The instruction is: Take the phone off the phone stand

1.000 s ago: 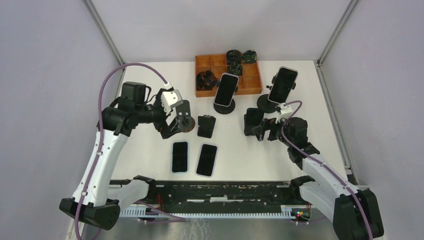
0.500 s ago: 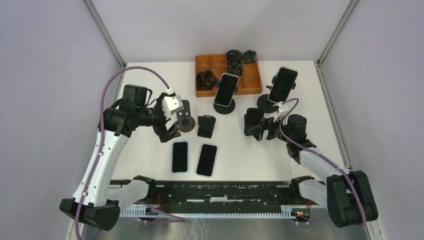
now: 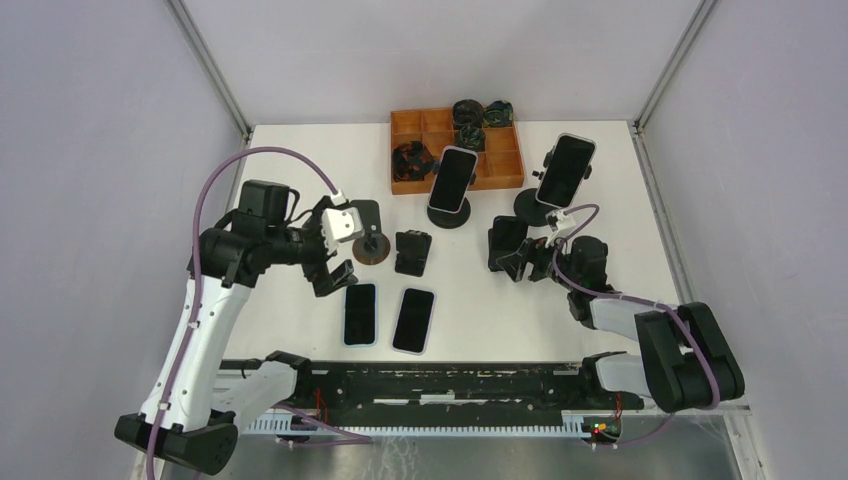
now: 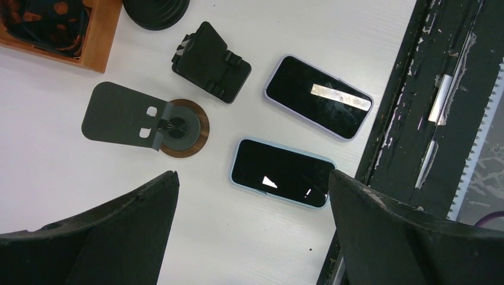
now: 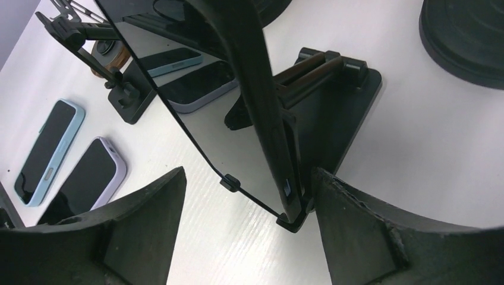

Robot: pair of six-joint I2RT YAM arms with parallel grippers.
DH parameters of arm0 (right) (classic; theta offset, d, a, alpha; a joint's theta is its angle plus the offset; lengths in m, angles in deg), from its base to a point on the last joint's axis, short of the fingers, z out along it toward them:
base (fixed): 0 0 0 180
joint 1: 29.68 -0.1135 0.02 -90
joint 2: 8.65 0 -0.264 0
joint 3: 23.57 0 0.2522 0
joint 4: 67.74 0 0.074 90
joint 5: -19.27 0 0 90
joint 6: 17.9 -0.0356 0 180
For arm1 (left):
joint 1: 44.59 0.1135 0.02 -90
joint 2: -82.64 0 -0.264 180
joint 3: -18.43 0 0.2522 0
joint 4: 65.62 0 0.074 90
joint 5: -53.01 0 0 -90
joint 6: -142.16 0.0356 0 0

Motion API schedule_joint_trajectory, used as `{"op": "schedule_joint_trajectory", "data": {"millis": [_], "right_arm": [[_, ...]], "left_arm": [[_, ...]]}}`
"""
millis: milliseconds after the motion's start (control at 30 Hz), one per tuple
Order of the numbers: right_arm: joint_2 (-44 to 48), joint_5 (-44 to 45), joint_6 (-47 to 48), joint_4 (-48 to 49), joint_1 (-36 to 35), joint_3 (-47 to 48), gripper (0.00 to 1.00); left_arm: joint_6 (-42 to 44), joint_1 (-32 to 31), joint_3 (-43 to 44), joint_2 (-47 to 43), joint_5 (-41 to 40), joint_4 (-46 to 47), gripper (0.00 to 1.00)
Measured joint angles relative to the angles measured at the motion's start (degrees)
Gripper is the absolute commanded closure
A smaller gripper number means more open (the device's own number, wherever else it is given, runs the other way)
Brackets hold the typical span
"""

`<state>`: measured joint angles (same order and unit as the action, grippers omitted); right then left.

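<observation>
A black phone (image 5: 196,101) stands upright in a small black folding stand (image 5: 333,119); in the top view the pair (image 3: 507,238) is right of centre. My right gripper (image 5: 246,178) is open, its fingers either side of the phone's lower edge and the stand's lip; the right finger (image 5: 368,237) is very close to the lip. In the top view it (image 3: 521,263) is just in front of that stand. My left gripper (image 4: 252,178) is open and empty above a light-blue phone (image 4: 282,172) lying flat; in the top view it (image 3: 330,272) is left of centre.
Two more phones (image 3: 452,180) (image 3: 566,168) sit on round-base stands at the back. A lilac phone (image 3: 414,320) lies flat beside the blue one (image 3: 360,312). An empty brown-based stand (image 3: 367,240), an empty folding stand (image 3: 413,251) and an orange tray (image 3: 500,165) are nearby.
My left gripper has drawn back from the brown-based stand toward the near left. My right arm has folded lower and its gripper has edged closer to the phone in the folding stand.
</observation>
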<state>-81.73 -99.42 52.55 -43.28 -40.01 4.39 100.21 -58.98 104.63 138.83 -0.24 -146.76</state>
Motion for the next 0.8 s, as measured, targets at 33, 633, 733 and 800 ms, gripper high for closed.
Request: {"op": "schedule_joint_trajectory", "data": {"millis": [33, 633, 733, 800], "right_arm": [[-0.59, 0.02, -0.39, 0.68, 0.0, -0.2, 0.24], [-5.7, 0.59, -3.96, 9.88, -0.04, -0.33, 0.37], [-7.43, 0.13, -4.42, 12.37, -0.04, -0.33, 0.46], [-8.7, -0.66, -4.94, 14.12, -0.07, -0.33, 0.52]], "left_arm": [[0.02, 0.0, 0.0, -0.04, -0.04, -0.07, 0.0], [-0.11, 0.0, 0.02, 2.16, -0.63, -0.24, 0.0], [-0.28, 0.0, 0.02, 2.29, -0.68, -0.04, 0.0], [-0.72, 0.0, 0.02, 2.27, -0.74, 0.2, 0.0]]}}
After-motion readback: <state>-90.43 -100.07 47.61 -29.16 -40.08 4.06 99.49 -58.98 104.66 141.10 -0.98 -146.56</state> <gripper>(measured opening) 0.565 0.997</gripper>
